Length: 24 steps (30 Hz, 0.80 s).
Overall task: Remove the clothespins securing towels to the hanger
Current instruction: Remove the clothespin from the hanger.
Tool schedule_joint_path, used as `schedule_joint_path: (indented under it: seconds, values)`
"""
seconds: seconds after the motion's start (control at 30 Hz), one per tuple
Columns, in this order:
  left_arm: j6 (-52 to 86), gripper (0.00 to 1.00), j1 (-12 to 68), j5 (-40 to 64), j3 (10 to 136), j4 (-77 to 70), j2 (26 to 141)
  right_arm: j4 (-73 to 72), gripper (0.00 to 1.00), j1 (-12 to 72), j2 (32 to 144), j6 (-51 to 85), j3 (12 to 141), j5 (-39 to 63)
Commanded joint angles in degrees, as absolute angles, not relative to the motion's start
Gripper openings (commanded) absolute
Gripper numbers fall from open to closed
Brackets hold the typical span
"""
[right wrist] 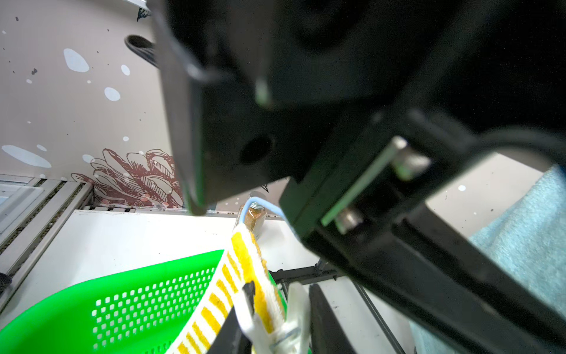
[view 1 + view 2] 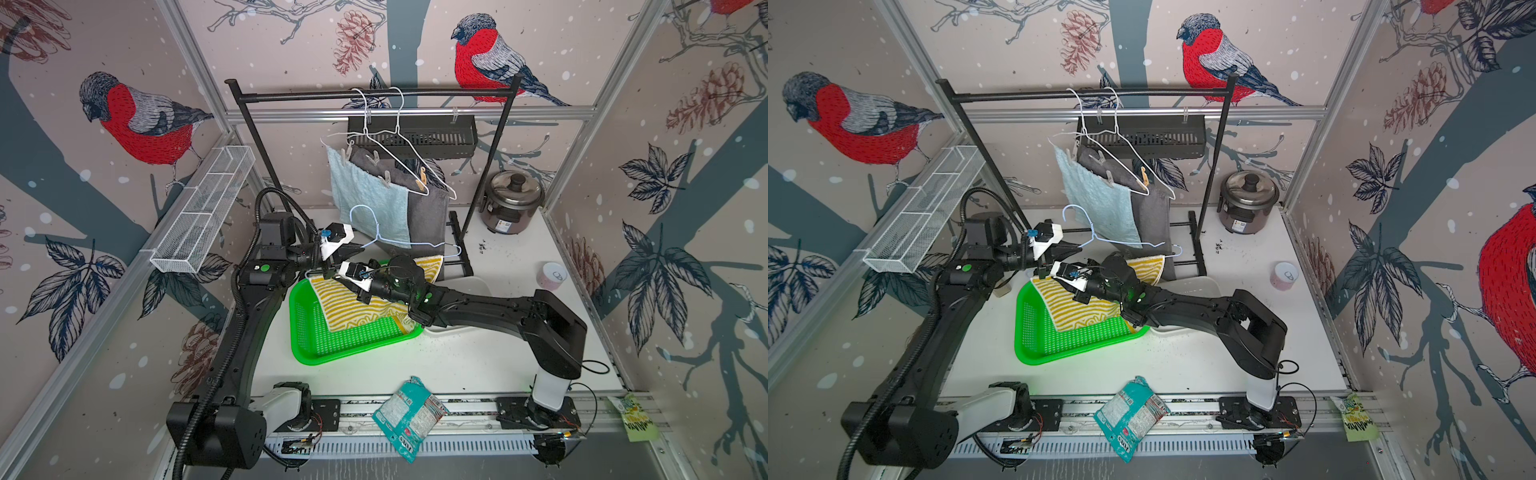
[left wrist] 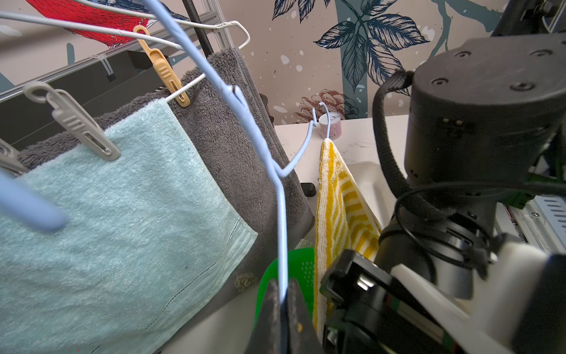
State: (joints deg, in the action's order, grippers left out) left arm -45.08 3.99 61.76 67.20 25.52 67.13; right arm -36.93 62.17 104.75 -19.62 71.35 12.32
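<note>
Yellow-and-white striped towel point(image 2: 353, 307) sags into the green plastic basket point(image 2: 332, 349), a white plastic peg point(image 1: 295, 312) clipped on its edge. Left end effector point(image 3: 283, 309) pinches the light blue wire hanger point(image 2: 376, 232). Right end effector point(image 1: 281, 294) sits around that peg; I cannot tell if it squeezes. Other grey and tan pegs point(image 3: 82, 125) are not off yet

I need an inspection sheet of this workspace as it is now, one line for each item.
Surface: white tabletop, some dark specks.
Job's things: striped towel on light blue hanger, lower part in green tray, white clothespin on its edge; light blue towel and dark grey towel held by grey clothespin and tan clothespin on white hangers on black rack.
Clutter: rice cooker, pink lidded cup, teal snack packet, spice jar.
Grippers: left end effector shut on the hanger wire; right end effector brackets the white clothespin, contact unclear.
Cables: black conduit on left arm; thin cable loop at right arm base.
Surroundings: bullfinch wallpaper, white mesh basket, black basket.
</note>
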Motion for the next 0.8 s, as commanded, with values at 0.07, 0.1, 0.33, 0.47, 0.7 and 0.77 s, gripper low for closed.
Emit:
schedule_joint_path:
  seconds: [0.07,0.1,0.33,0.47,0.7,0.77]
  values:
    - [-46.7,0.0,4.4,62.3,67.1,24.4,67.2,-35.8,0.29,63.0,104.4,-23.3,71.7,12.6]
    - [-46.7,0.0,4.5,62.4,67.1,24.3,67.2,-35.9,0.29,63.0,104.3,-23.3,71.6,12.5]
    - [-46.6,0.0,4.5,62.6,67.0,24.3,67.1,-37.7,0.25,63.4,104.3,-24.0,71.0,12.1]
    - [-46.5,0.0,4.5,62.7,67.0,24.3,67.1,-39.3,0.23,63.8,104.3,-24.6,70.8,11.0]
    - [-46.5,0.0,4.5,62.5,66.9,24.2,66.8,-42.2,0.2,64.4,104.2,-25.2,69.7,8.4]
    - [-46.5,0.0,4.5,62.4,67.0,24.2,66.7,-43.4,0.19,64.5,103.9,-25.7,69.0,7.2]
